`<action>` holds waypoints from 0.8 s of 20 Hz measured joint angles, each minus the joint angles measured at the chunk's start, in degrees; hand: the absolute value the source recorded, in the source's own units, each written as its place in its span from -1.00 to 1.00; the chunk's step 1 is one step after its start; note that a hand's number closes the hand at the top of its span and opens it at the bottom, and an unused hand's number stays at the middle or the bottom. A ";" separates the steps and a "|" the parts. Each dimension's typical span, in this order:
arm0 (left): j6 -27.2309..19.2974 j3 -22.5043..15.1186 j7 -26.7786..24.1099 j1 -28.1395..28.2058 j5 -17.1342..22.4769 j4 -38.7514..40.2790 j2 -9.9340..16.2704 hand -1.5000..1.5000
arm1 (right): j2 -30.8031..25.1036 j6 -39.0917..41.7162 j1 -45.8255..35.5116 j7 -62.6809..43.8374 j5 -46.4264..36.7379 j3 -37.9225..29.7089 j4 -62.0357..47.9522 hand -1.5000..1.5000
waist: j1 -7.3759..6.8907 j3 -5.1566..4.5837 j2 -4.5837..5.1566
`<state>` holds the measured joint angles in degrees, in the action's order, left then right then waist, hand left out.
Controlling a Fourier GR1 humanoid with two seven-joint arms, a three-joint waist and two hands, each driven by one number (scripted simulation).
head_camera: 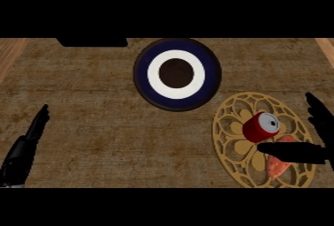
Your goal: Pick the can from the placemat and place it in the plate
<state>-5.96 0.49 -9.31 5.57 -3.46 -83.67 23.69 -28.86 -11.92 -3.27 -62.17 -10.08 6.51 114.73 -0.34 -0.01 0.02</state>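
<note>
Head view: my right hand (306,145) is spread open beside the can (261,126) on the placemat (229,145); a nudge from the thumb could tip it over. Left hand (26,148) rests open.

counter (98,110): brown, worn wood grain | dark block (91,42): far edge, left | orange-pink item (279,163): partly hidden
</note>
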 measured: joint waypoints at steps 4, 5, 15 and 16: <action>-0.20 -0.15 1.63 -0.46 -1.32 -1.31 -1.05 0.00 | 2.38 1.17 -2.50 0.49 -0.07 1.50 -3.40 -1.00 | 0.01 -0.01 -0.01; 0.13 0.08 1.86 -0.79 -1.36 -1.28 -1.04 0.00 | 2.52 1.64 -3.03 0.88 0.52 1.11 -4.80 -1.00 | 0.02 0.00 0.00; 1.55 2.12 0.87 0.10 -3.55 -1.12 -3.65 0.00 | 6.77 4.75 -1.87 4.52 -1.17 -0.64 -10.42 -1.00 | 0.19 0.00 -0.04; 1.75 2.47 1.08 -0.43 -3.82 -0.83 -3.88 0.00 | 7.38 5.05 -1.96 5.10 -1.57 -0.88 -11.40 -1.00 | 0.20 0.00 -0.03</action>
<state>-4.21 2.96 -8.23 5.14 -7.29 -84.50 19.81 -21.48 -6.87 -5.22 -57.06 -11.65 5.63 103.34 -0.14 0.00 -0.01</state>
